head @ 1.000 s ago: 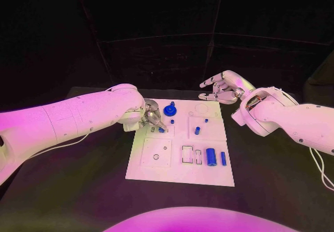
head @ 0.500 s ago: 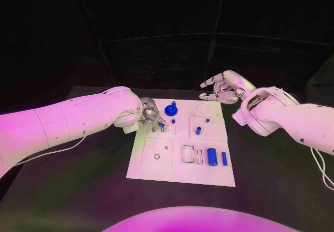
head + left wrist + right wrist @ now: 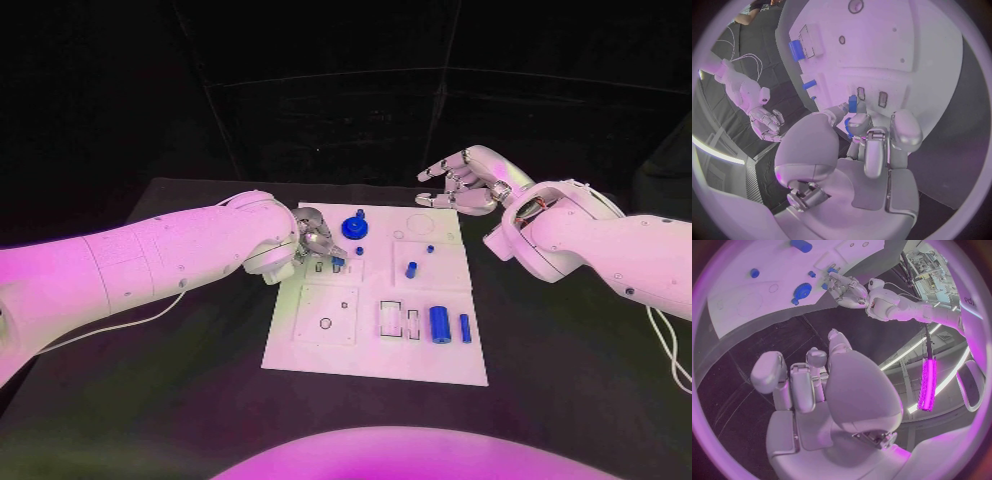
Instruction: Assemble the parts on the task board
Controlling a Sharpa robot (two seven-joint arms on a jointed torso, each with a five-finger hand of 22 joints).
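Task board [image 3: 378, 330]: flat white rectangular plate, matte, lying mid-table on the black table [image 3: 173, 400], long axis running toward 12 o'clock. Surface cut with shallow square panels, small round holes and narrow rectangular slots.

Parts on it, all blue, smooth, plastic-looking:
- Round disc with a knob [image 3: 356, 228], toward 12 o'clock on the board.
- Short upright peg [image 3: 410, 269], near board centre.
- Tiny peg [image 3: 430, 247], just past it toward 1 o'clock.
- 2 cylinders lying side by side toward 4 o'clock: a thick one [image 3: 438, 323] and a thin one [image 3: 464, 327] beside it, close but whether touching cannot be told.

Small blue piece [image 3: 852, 104]: slim, stubby, pinched at the fingertips [image 3: 859, 123] of the left hand [image 3: 317, 242]. The left wrist view shows it upright, right over the 2 small rectangular slots [image 3: 861, 93] at the board's 10 o'clock side; whether it touches the board cannot be told. Remaining fingers of that hand lie drawn in close together.

Hands silver, metallic, jointed; arms smooth glossy white shells.

Right hand [image 3: 464, 180]: off the board, above the table past the board's 1 o'clock corner. Fingers loosely curled and apart, nothing in them.
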